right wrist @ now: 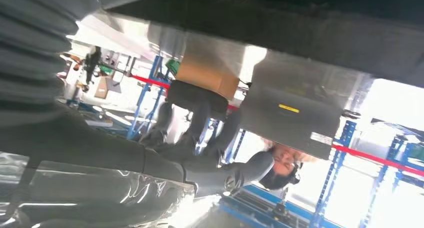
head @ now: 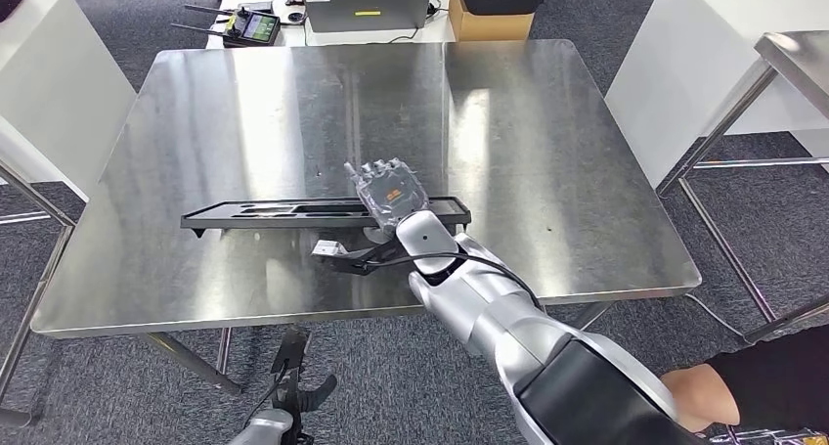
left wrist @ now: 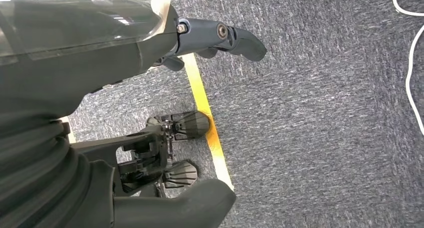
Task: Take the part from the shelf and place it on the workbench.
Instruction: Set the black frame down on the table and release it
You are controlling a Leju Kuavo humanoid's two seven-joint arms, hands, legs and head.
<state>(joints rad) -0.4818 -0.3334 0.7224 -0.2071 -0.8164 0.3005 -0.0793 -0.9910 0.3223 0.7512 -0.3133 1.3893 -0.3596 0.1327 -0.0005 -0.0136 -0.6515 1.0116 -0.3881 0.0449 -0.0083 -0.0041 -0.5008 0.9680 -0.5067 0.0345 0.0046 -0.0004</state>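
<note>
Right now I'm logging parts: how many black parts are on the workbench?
1: the long black part lies across the workbench near its front edge, under the right hand.

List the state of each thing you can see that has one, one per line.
Part: tilted on the workbench, right hand on it.
Left hand: hanging over the floor, fingers apart, holding nothing.
Laptop: open, back toward the robot.

The part lies lengthwise across the near middle of the worktop, with the right hand on its right portion. Behind the worktop stand a laptop, a controller to its left and a box to its right.
</note>
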